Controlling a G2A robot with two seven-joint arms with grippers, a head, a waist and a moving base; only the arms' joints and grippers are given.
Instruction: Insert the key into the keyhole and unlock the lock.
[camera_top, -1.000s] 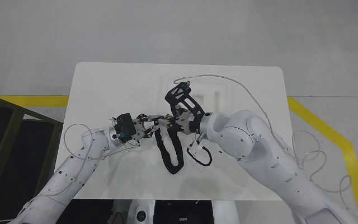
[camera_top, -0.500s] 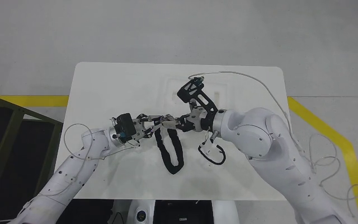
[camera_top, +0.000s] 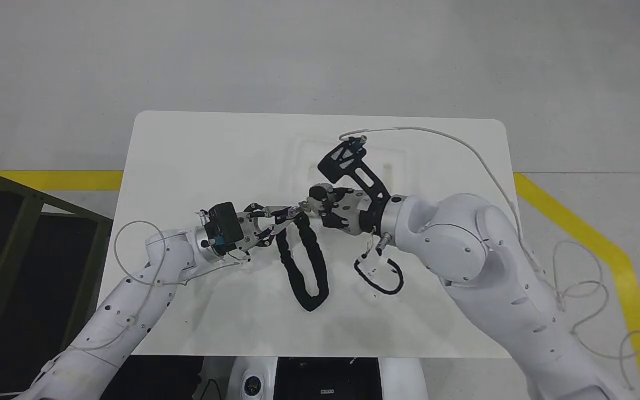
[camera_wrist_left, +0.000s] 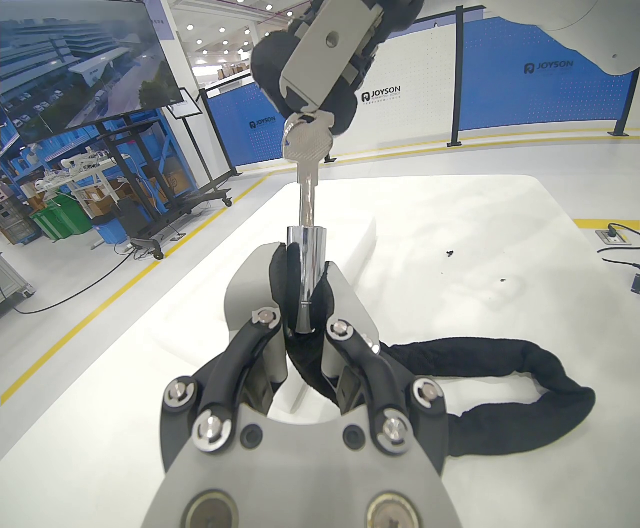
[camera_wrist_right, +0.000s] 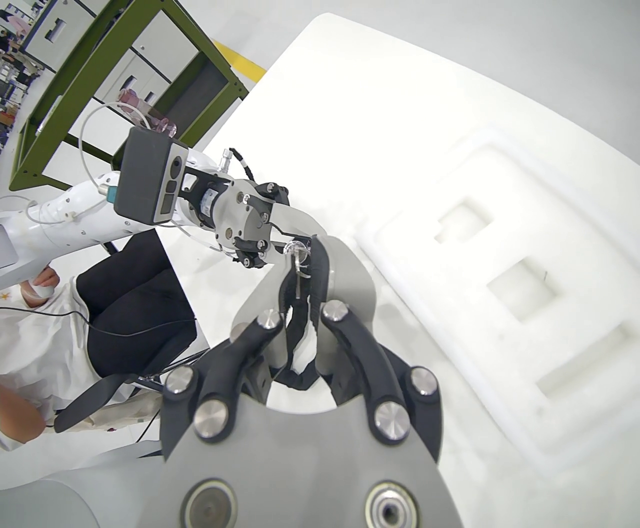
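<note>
My left gripper (camera_wrist_left: 302, 270) is shut on the chrome lock cylinder (camera_wrist_left: 306, 280) and holds it above the table. The lock's black fabric-covered chain (camera_wrist_left: 500, 370) hangs from it in a loop onto the table (camera_top: 180, 160). A silver key (camera_wrist_left: 308, 150) has its blade tip in the keyhole at the cylinder's end. My right gripper (camera_wrist_right: 300, 272) is shut on the key's head (camera_wrist_right: 298, 260). In the top view the left gripper (camera_top: 276, 216) and right gripper (camera_top: 314, 206) meet tip to tip near the table's middle, with the chain (camera_top: 305, 270) below them.
A white foam tray (camera_top: 385, 160) with rectangular recesses lies on the table behind the right gripper. A green metal frame (camera_top: 30, 200) stands off the table's left side. A thin cable (camera_top: 450, 150) arcs over the back right.
The right arm swung its elbow to the right and its wrist has turned, with the gripper staying at the lock's end. The left arm and the chain have kept still.
</note>
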